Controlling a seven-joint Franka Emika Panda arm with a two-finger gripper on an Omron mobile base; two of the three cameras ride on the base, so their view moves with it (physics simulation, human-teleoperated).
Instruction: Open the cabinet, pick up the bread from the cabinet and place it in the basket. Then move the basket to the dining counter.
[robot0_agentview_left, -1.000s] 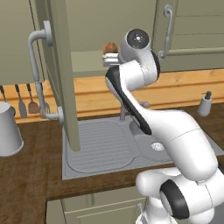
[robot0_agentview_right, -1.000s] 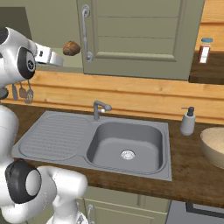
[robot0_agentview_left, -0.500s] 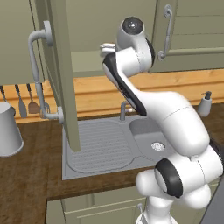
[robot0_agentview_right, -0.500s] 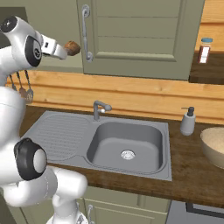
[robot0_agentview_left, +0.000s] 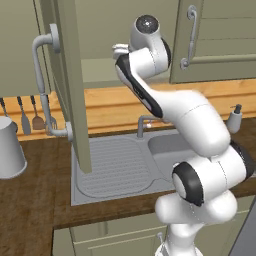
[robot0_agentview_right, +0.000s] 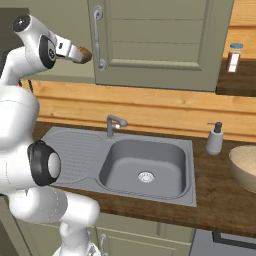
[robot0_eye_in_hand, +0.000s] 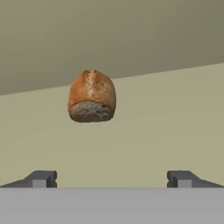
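Nearest the base, a grey sink (robot0_agentview_right: 142, 166) sat in the dark wooden worktop (robot0_agentview_left: 30, 197), with a ribbed drainer (robot0_agentview_left: 112, 165) to its left and a tap (robot0_agentview_right: 114, 123) at its back edge. On the worktop to the right of the sink stood a soap dispenser (robot0_agentview_right: 215, 138), and past it the basket (robot0_agentview_right: 246, 165) sat at the right edge of the right base view, part cut off by the frame. At the far left of the left base view a grey pot (robot0_agentview_left: 10, 147) stood on the worktop, with utensils (robot0_agentview_left: 31, 117) hanging on the wall behind it. The arm (robot0_agentview_left: 165, 102) rose over the sink and reached up into the cabinet (robot0_agentview_left: 97, 75). Its door (robot0_agentview_left: 67, 75) stood swung open, edge toward the left base camera, long grey handle (robot0_agentview_left: 42, 82) facing left. The gripper (robot0_eye_in_hand: 112, 178) was spread wide, holding nothing; the two fingertips (robot0_eye_in_hand: 41, 178) stood well apart at the bottom of the hand view. The bread (robot0_eye_in_hand: 92, 96) lay on the cabinet floor just ahead of the fingers, left of the midline between them, not touching either. In the right base view the bread (robot0_agentview_right: 83, 54) showed just off the end of the hand, beside the closed neighbouring door (robot0_agentview_right: 160, 42).
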